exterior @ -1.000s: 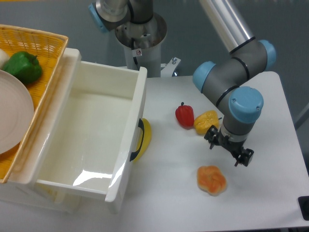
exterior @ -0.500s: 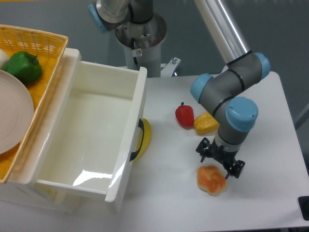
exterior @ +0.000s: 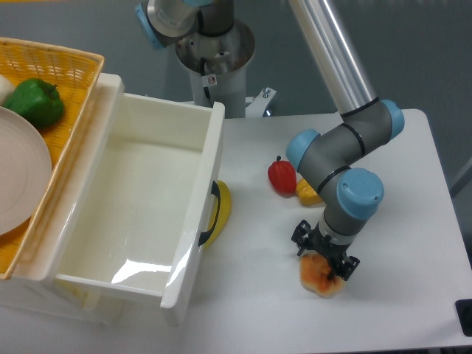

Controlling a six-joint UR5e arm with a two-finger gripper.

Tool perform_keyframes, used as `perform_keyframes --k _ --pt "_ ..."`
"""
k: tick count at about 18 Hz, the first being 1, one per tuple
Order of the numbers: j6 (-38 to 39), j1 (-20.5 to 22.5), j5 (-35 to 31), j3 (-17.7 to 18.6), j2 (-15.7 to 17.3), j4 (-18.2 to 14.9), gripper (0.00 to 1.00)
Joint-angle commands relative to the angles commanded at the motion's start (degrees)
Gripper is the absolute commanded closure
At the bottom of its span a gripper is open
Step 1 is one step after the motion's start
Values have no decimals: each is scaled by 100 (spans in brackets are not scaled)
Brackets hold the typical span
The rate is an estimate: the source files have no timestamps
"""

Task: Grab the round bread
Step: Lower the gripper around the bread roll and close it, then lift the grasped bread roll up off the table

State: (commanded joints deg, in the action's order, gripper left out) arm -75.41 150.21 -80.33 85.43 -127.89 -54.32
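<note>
The round bread (exterior: 318, 276) is a small orange-brown bun with pale edges, lying on the white table near the front right. My gripper (exterior: 323, 256) hangs straight over it, its two dark fingers spread at the bun's upper sides, partly covering it. The jaws look open around the bun, not closed on it. The bun rests on the table.
A red pepper (exterior: 281, 176) and a yellow pepper-like lump (exterior: 304, 193) lie just behind the gripper. A white bin (exterior: 144, 214) with a yellow banana (exterior: 221, 210) at its handle stands to the left. A wicker basket (exterior: 70, 74) holds a green pepper (exterior: 35, 102) and a plate.
The gripper has moved forward and left and come down from beside the bun onto it. The bun has not moved.
</note>
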Motion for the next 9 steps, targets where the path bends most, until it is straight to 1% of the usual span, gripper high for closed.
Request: perform_keyframes --k 5,7,9 --pt "26 70 -79 -35 255 -44 100" --pt "-35 123 -464 -131 360 -61 100" --pt "-62 141 -589 -202 378 -70 100"
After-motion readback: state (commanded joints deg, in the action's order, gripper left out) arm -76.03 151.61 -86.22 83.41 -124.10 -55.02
